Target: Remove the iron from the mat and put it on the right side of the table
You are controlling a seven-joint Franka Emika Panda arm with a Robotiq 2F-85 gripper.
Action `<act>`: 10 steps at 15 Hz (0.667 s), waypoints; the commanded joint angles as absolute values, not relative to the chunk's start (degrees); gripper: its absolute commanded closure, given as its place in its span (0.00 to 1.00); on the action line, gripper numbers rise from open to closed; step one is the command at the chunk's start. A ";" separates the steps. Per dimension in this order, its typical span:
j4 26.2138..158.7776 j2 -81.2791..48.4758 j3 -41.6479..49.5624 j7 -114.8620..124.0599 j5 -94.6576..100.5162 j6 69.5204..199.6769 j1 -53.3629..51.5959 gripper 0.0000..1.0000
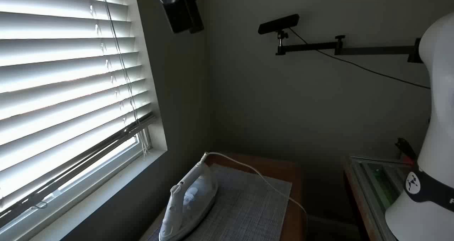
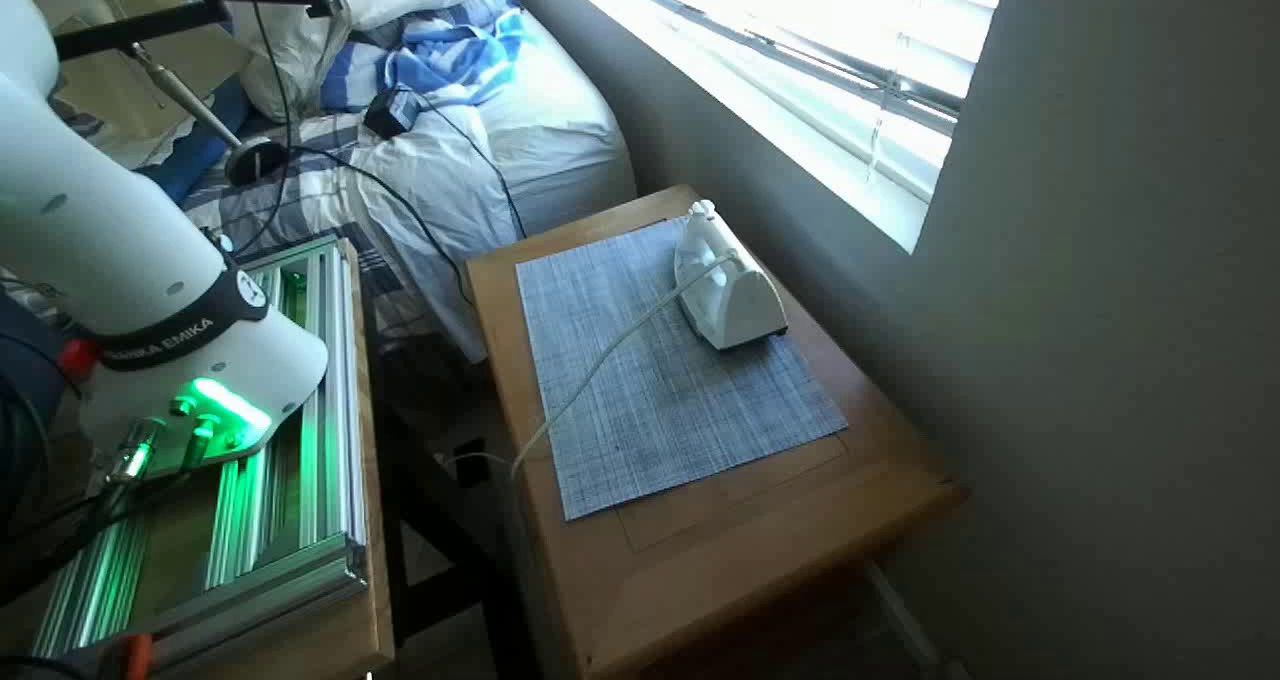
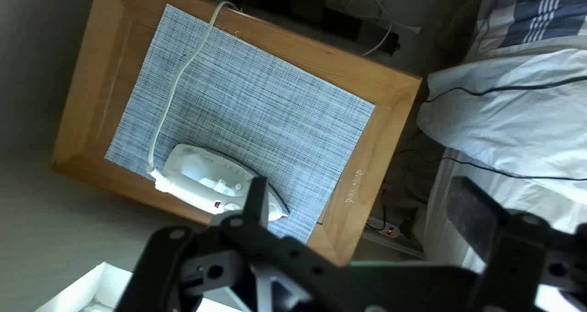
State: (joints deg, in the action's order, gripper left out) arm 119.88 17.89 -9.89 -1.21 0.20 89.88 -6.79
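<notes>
The pale iron [image 1: 197, 198] rests soleplate down on the grey mat [image 1: 248, 207], close to its window-side edge. It also shows in an exterior view [image 2: 738, 305] and the wrist view [image 3: 202, 176]. Its thin white cord [image 2: 598, 365] crosses the mat [image 2: 660, 420] and drops over the table's opposite edge. The brown table [image 2: 740, 560] shows a wooden border around the mat. In the wrist view my gripper [image 3: 360, 192] is wide open with nothing between its fingers. Its left finger overlaps the iron's nose in the picture; the height between them is unclear.
A window with blinds [image 1: 71, 67] and its wall run along the table's iron side. The robot's metal-framed stand [image 2: 335, 390] is opposite, across a gap. A bed [image 2: 560, 130] adjoins one table end. A camera arm [image 1: 312, 46] projects near the wall.
</notes>
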 commanded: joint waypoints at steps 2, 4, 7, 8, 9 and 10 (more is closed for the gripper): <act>119.70 17.79 -9.39 -1.03 0.34 89.71 -7.40 0.00; 120.88 18.74 -8.32 -3.18 0.30 91.57 -7.08 0.00; 124.10 21.27 -4.17 -14.15 -1.40 95.85 -6.87 0.00; 125.46 22.14 -2.34 -18.85 -1.67 97.40 -6.64 0.00; 126.63 22.74 -0.52 -23.07 -2.04 99.08 -6.46 0.00; 128.06 23.22 1.63 -27.37 -2.23 100.73 -6.51 0.00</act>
